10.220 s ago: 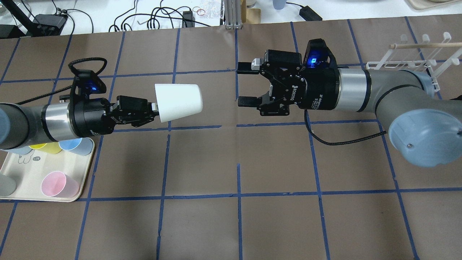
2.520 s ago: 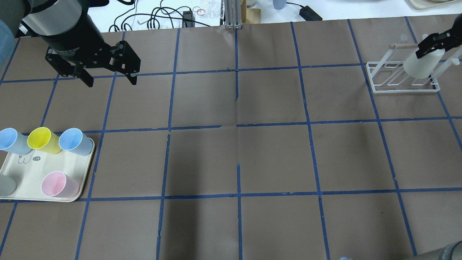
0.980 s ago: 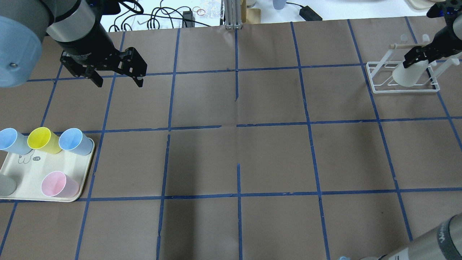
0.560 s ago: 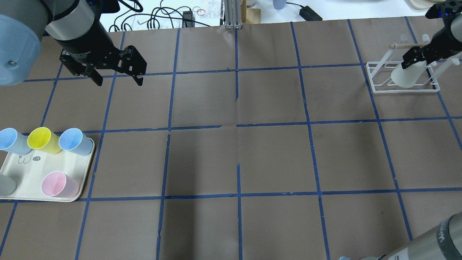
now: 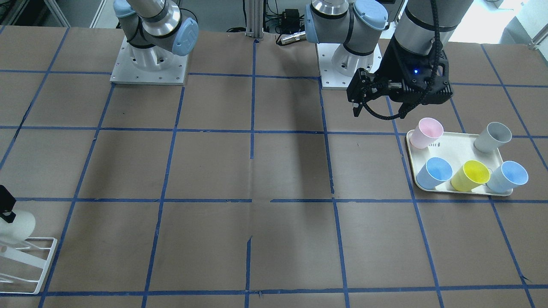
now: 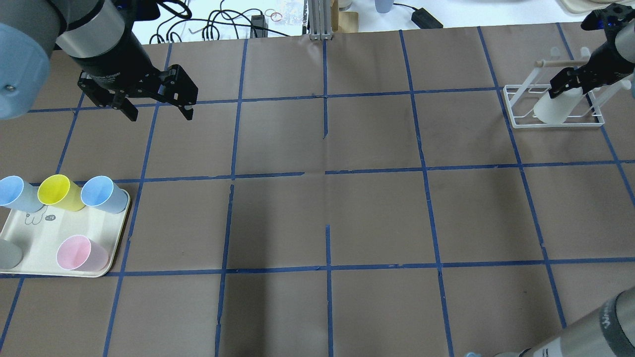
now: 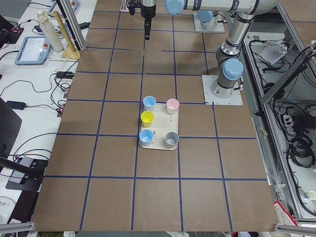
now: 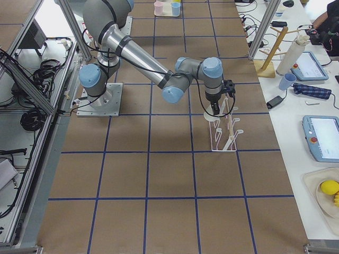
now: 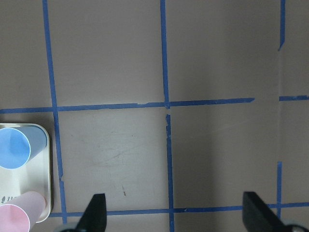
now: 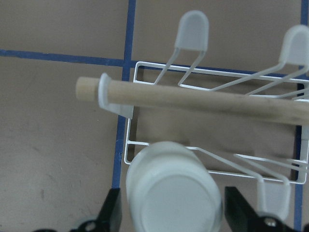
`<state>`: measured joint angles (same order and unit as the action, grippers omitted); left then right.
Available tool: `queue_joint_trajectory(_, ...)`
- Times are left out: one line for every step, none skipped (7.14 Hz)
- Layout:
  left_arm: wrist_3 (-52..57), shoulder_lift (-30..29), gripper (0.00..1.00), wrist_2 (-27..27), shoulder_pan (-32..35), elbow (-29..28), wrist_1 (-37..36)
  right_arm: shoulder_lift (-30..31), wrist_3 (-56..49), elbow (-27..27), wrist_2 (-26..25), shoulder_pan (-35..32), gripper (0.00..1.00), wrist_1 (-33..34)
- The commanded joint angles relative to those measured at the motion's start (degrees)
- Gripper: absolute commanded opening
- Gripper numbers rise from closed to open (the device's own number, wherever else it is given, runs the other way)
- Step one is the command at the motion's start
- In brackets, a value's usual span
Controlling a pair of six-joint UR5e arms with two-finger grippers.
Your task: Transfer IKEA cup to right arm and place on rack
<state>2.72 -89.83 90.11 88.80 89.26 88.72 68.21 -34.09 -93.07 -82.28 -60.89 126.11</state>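
Note:
The IKEA cup (image 6: 549,110) is pale cream and upside down, low over the left end of the white wire rack (image 6: 516,121). My right gripper (image 6: 570,83) is opening around it from above. In the right wrist view the cup's base (image 10: 171,193) sits between my two fingers (image 10: 112,212), over the rack's frame (image 10: 126,145). The front-facing view shows the cup (image 5: 18,226) on the rack (image 5: 32,265) at its left edge. My left gripper (image 6: 160,115) is open and empty, above the table at the far left; it also shows in the left wrist view (image 9: 176,215).
A cream tray (image 6: 34,238) at the front left holds a yellow cup (image 6: 57,191), two blue cups, a pink cup (image 6: 79,253) and a grey cup (image 5: 492,137). A wooden dowel (image 10: 193,101) lies across the rack's pegs. Cables lie past the far table edge.
My right gripper has lowered the cup further onto the rack, toward its left end. My left arm has shifted slightly left, now open.

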Motion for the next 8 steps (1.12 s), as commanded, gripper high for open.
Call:
queue_joint_trajectory(-0.17,0.01,1.0,0.07,0.05,0.04,0.05,1.04,0.07,0.08,-0.16,-0.1,1.0,-1.21)
queue_joint_trajectory(-0.17,-0.08,1.0,-0.02,-0.03,-0.05,0.05,2.1,0.16,0.17,-0.07,-0.45,1.0,-2.53)
queue_joint_trajectory(-0.17,-0.08,1.0,-0.02,-0.03,-0.05,-0.04,4.89,0.42,0.26,-0.07,-0.54,1.0,-6.28)
queue_joint_trajectory(-0.17,-0.08,1.0,-0.02,-0.03,-0.05,-0.04,8.49,3.04,0.26,-0.16,-0.89,1.0,-12.06)
queue_joint_trajectory(-0.17,-0.08,1.0,-0.02,-0.12,-0.13,-0.04,13.83,7.5,0.26,-0.6,-3.16,1.0,-18.47)
queue_joint_trajectory(-0.17,-0.08,1.0,-0.02,-0.12,-0.05,-0.04,19.54,14.68,-0.17,-2.69,-6.75,1.0,-27.15)
queue_joint_trajectory(-0.17,-0.08,1.0,-0.02,-0.12,-0.05,-0.04,23.34,21.19,-0.18,-2.62,-10.18,1.0,-33.68)
queue_joint_trajectory(-0.17,-0.08,1.0,-0.11,-0.21,-0.13,-0.04,26.59,24.91,-0.44,-2.45,-13.52,1.0,-34.61)
